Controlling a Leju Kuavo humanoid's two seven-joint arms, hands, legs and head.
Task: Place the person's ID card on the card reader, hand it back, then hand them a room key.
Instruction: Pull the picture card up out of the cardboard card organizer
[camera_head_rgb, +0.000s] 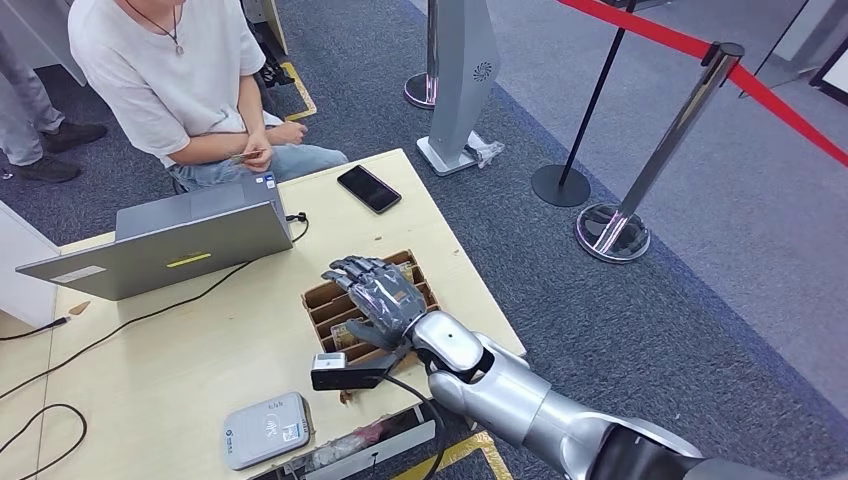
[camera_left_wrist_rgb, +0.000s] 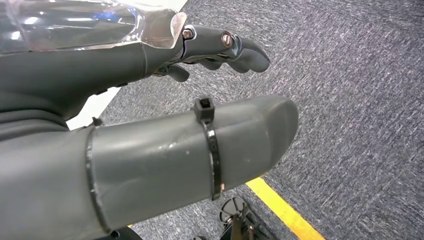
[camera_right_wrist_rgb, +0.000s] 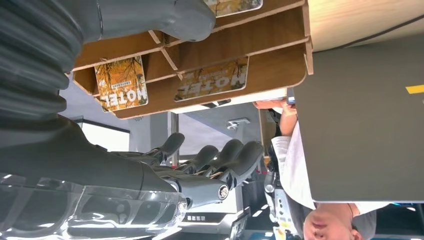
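Grey-carpeted lobby, wooden counter (camera_head_rgb: 180, 350). Right hand (camera_head_rgb: 380, 295) poised over slotted card tray (camera_head_rgb: 322, 297) near counter's right edge, fingers spread, nothing held; room key cards (camera_right_wrist_rgb: 121, 82) stood in slots for easy pinching. Card reader (camera_head_rgb: 266, 429) set at near edge. ID card (camera_head_rgb: 243, 156) apparently retained by person (camera_head_rgb: 170, 70). Left hand (camera_left_wrist_rgb: 150, 145) hung over floor, empty, fingers loosely extended.

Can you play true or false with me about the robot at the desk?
1. The right hand hovers above the wooden card box. True.
2. The box holds cards that say HOTEL. True.
3. The black phone lies on the laptop. False: it lies on the table, beside the laptop.
4. The right hand's fingers grip a card. False: they are spread and hold nothing.
5. The white card reader sits on the table's near edge. True.
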